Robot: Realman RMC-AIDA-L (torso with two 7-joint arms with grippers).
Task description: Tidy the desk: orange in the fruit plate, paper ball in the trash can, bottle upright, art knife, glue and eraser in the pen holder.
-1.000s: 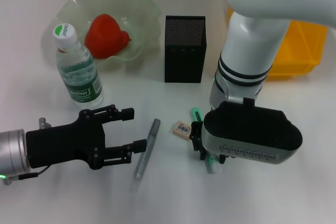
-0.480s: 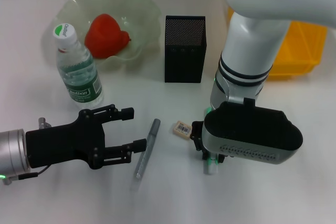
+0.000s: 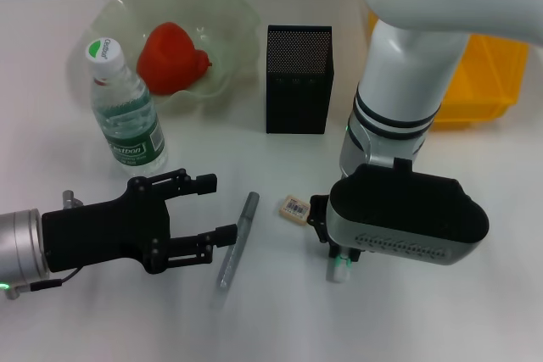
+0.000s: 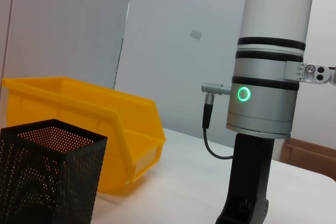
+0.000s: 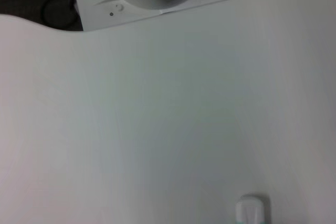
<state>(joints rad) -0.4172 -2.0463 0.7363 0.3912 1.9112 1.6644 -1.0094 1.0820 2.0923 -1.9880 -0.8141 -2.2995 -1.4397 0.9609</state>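
Grips the slim mint-green art knife (image 3: 338,269) in the narrowed right pincer (image 3: 329,239), turns it since 1 second ago from slanted to near straight, still lying on the white desk (image 3: 492,311), readying transfer to the tall black mesh pen holder (image 3: 298,82), with left pincer (image 3: 216,208) wide open.

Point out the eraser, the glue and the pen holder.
eraser (image 3: 294,207), head view, on its barcode label.
glue (image 3: 238,239), head view, middle of the grey shaft.
pen holder (image 3: 296,91), head view, on its front mesh wall.

Pale wall (image 4: 173,40) behind desk
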